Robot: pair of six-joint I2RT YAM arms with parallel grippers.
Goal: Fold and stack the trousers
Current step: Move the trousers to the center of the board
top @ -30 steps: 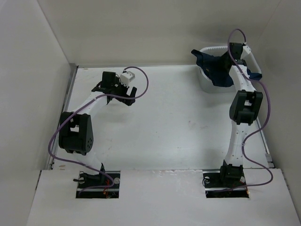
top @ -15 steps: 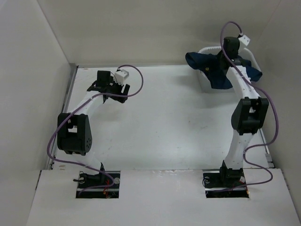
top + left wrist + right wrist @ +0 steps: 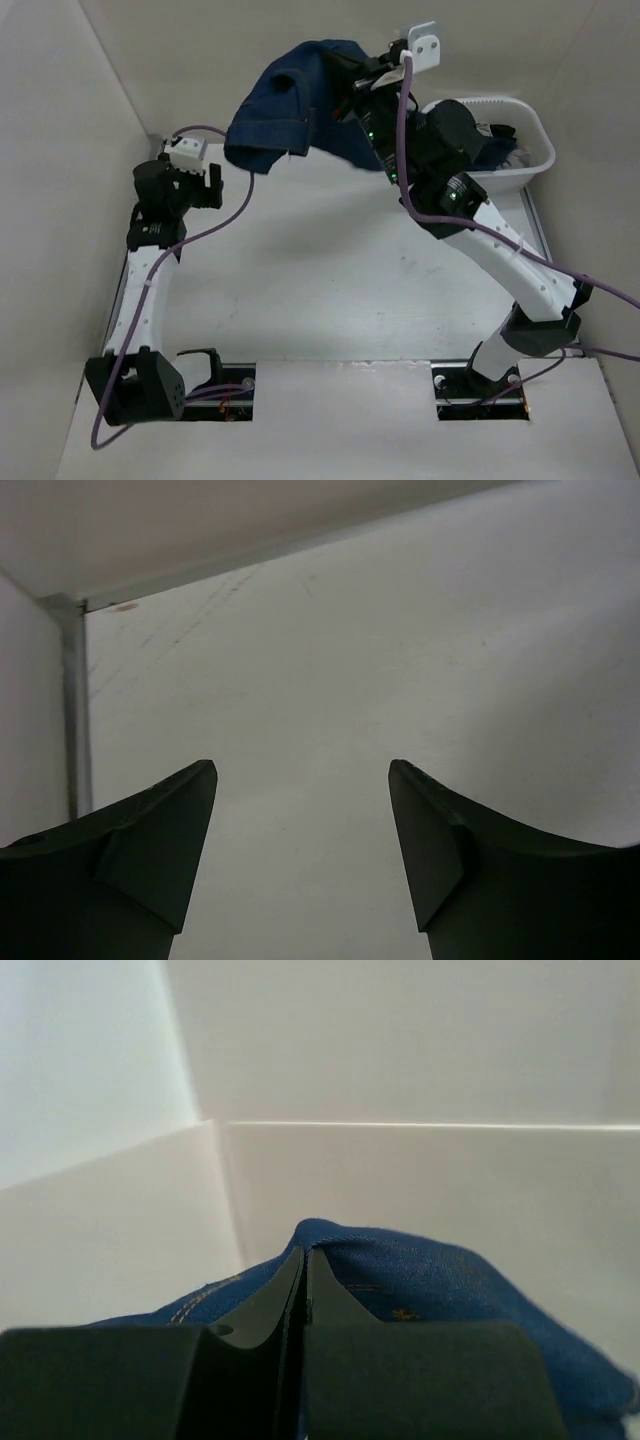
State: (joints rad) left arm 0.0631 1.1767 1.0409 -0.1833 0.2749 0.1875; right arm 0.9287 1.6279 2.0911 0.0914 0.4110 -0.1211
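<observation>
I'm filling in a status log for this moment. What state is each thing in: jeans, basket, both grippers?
Jeans: bunched, unfolded, hanging in the air from the right gripper.
Right gripper: shut on the jeans.
Left gripper: open, empty, over the table.
Basket: upright at the table's far right, dark cloth inside.

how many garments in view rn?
1 for sure: the jeans, held aloft by the right gripper. Dark cloth in the white basket may be their tail or another garment; cannot tell.
</observation>
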